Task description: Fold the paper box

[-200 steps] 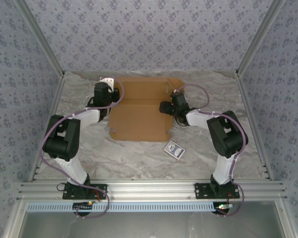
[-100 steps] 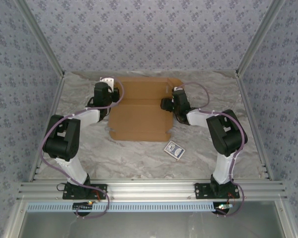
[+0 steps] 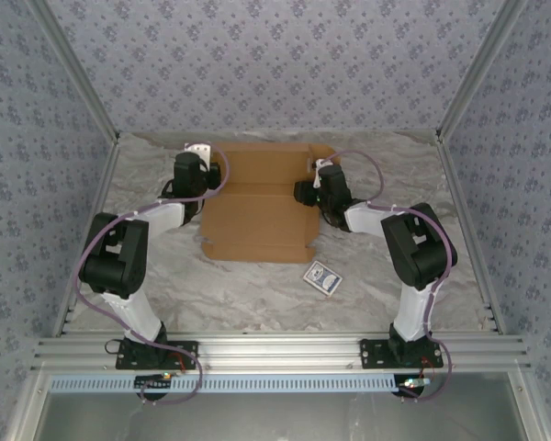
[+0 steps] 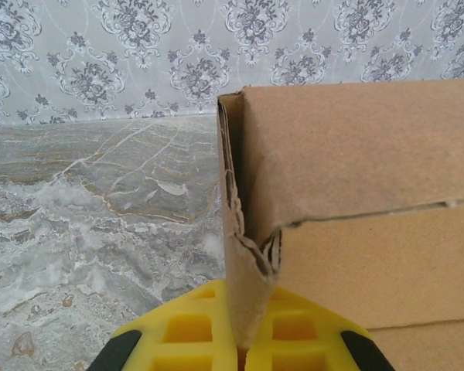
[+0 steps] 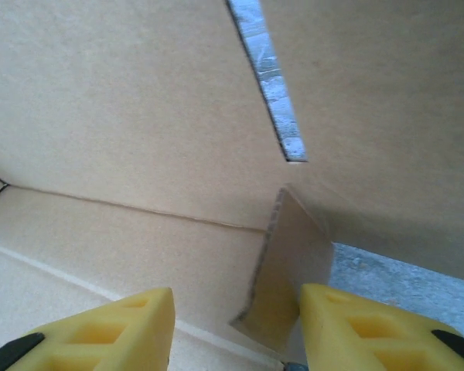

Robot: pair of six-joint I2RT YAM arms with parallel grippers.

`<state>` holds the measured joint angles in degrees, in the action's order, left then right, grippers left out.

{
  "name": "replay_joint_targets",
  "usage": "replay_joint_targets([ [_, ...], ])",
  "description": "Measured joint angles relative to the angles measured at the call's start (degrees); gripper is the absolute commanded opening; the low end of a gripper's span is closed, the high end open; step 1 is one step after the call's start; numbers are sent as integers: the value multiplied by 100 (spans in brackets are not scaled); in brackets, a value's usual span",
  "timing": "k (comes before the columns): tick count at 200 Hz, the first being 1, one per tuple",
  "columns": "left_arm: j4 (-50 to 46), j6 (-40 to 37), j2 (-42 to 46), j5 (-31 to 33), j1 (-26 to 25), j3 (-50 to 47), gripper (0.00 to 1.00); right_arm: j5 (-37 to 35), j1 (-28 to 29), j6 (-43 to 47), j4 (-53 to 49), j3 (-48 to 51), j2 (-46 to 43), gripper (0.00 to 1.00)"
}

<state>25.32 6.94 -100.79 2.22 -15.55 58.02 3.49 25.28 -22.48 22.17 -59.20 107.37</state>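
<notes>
— Marbled table and patterned walls on my overhead feed. Where's the box?

— On the table between my two arms, still mostly an open sheet. A small blue card lies just off the box's near right corner, and I'm leaving it alone.

— What changed in the last second?

— Only my right side. The right claw was at the box's right edge with its jaws wide. I've nudged it a little toward the box's far end, and the jaws have been narrowing as it went.

— Has it got hold of anything yet?

— Not yet. On its wrist feed the yellow fingers stand apart, with a small tab at the box's right edge sticking up between them. The tab sits close to one finger and well clear of the other, so I'd call that claw released but closing in.

— And the left?

— No movement there. The left claw is clenched on the box's left flap, which stands upright between its fingers with the crease a bit crumpled just above them.

— So what does that mean for the fold?

— My read is that the left side is anchored and the right is lining up to pinch its tab, so both side walls could then be raised. It's early, because most of the box is still unfolded. What I'd watch is the tab slipping out sideways as the jaws meet, since it sits off-centre between them.
</notes>
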Motion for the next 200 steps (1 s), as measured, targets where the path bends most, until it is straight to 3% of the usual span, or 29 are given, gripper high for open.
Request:
replay_joint_targets([
  [86,-22,-24,0,2,0,-2,1,400,20,199,2,-63,304,42],
  [132,-22,-37,0,2,0,-11,1,407,-59,323,-155,-101,212,51],
  [200,-20,-96,0,26,0,-11,1,350,-131,603,-570,114,-706,63],
])
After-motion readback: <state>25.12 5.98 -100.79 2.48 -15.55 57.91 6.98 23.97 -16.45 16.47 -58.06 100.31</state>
